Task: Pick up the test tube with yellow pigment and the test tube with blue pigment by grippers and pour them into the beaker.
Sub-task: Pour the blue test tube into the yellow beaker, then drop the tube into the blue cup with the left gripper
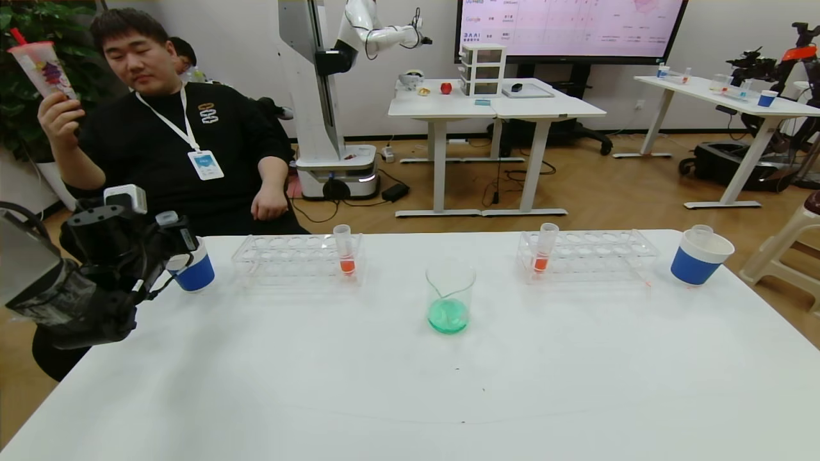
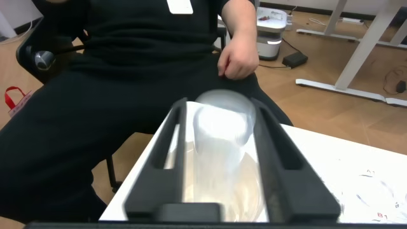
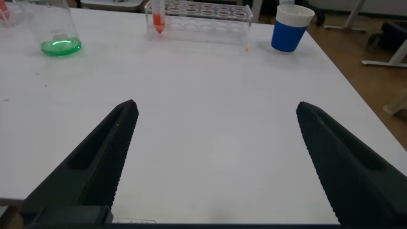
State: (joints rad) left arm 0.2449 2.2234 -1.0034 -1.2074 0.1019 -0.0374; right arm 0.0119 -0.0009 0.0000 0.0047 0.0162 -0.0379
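Observation:
The beaker [image 1: 450, 298] stands at the table's middle and holds green liquid; it also shows in the right wrist view [image 3: 58, 30]. My left gripper [image 1: 181, 242] is at the table's far left, over a blue-and-white paper cup [image 1: 194, 271]. It is shut on a clear, empty-looking test tube [image 2: 219, 130] that reaches down into that cup. I cannot tell whether this is the yellow or the blue tube. My right gripper [image 3: 215, 117] is open and empty, low over bare table at the near right, out of the head view. No yellow or blue liquid shows in any tube.
Two clear racks [image 1: 298, 255] [image 1: 586, 253] stand at the back, each with one orange-red tube [image 1: 346, 251] [image 1: 543, 248]. A second paper cup [image 1: 698, 257] at the far right holds a clear tube. A seated person [image 1: 186, 141] is close behind the left corner.

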